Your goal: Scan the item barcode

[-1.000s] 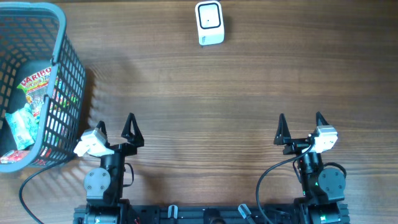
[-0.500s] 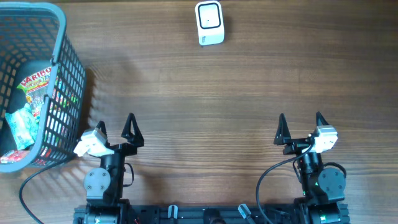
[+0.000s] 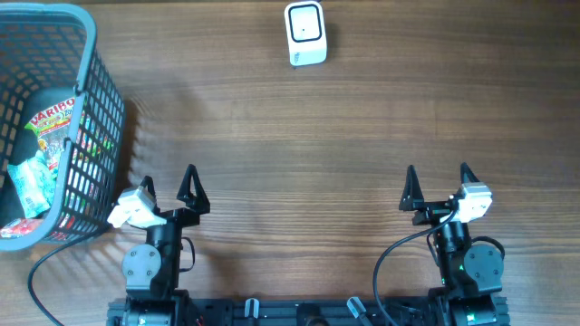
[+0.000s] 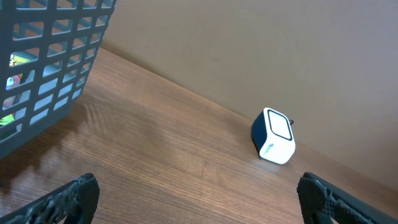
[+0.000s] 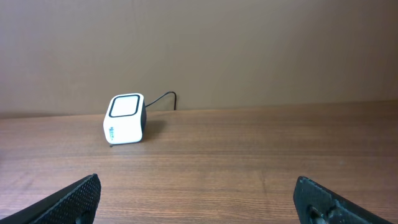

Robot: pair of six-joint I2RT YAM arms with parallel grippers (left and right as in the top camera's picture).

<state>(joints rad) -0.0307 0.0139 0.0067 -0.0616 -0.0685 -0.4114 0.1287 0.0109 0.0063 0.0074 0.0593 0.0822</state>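
A white barcode scanner (image 3: 304, 33) with a dark window stands at the far edge of the wooden table; it also shows in the left wrist view (image 4: 273, 144) and the right wrist view (image 5: 125, 119). Packaged items lie in the grey basket (image 3: 101, 100) at the far left, among them a Haribo bag (image 3: 52, 123) and a pale green packet (image 3: 30, 184). My left gripper (image 3: 169, 184) sits open near the front edge beside the basket, with nothing between its fingers. My right gripper (image 3: 437, 180) is open and empty at the front right.
The basket wall (image 4: 43, 68) fills the upper left of the left wrist view. A thin cable (image 5: 163, 98) runs from the scanner toward the back wall. A black cable (image 3: 45, 272) loops by the left arm's base.
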